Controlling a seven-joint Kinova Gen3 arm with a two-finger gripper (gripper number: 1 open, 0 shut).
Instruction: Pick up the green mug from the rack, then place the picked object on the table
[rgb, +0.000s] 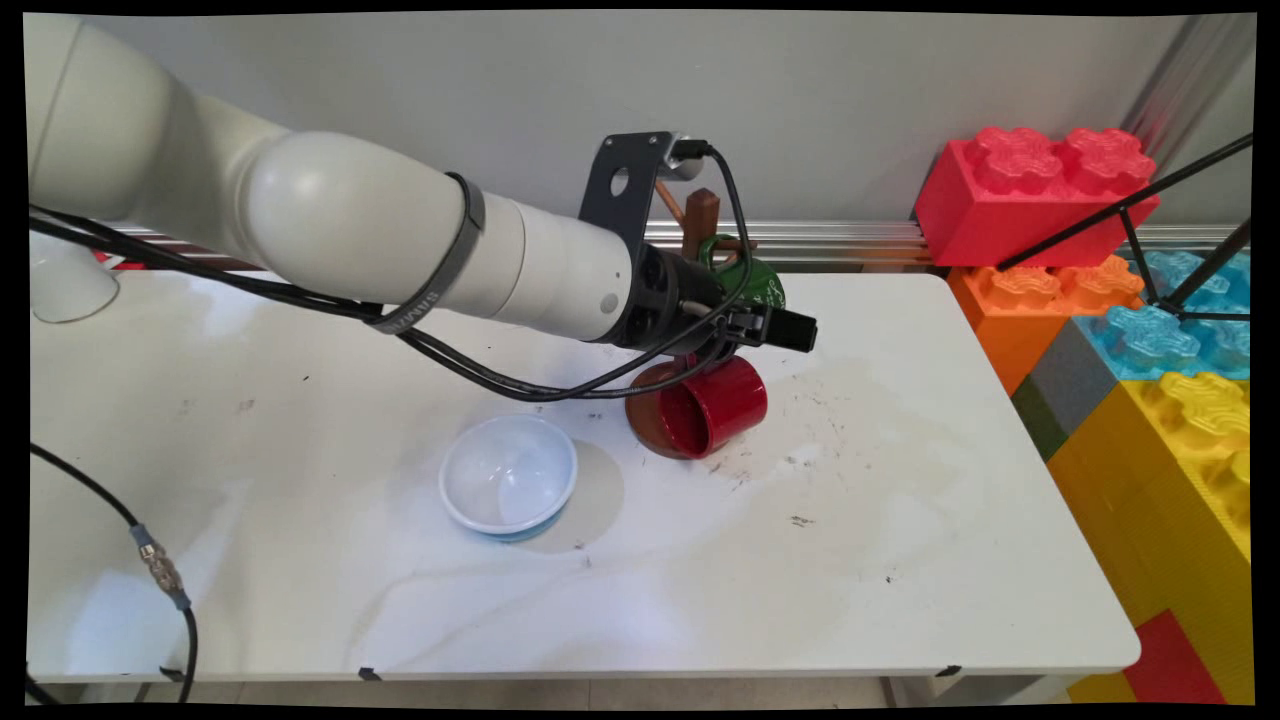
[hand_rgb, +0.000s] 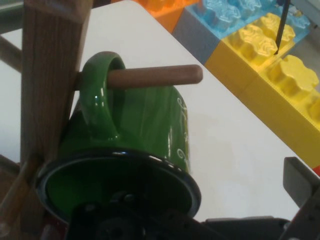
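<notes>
Green mug (hand_rgb: 150, 125) hung on one peg (hand_rgb: 155, 76) — hand (rgb: 775, 325) near, grip unclear.

The main view looks down from above the near side of the white table (rgb: 900, 560), facing the grey wall, and takes in most of the top. The hand view sits very close (almost touching) to a glossy green ceramic mug (hand_rgb: 145, 130) hung on a wooden peg rack (hand_rgb: 45, 75). Both views share that mug (rgb: 765, 280) and the big plastic toy bricks (rgb: 1180, 420).
</notes>
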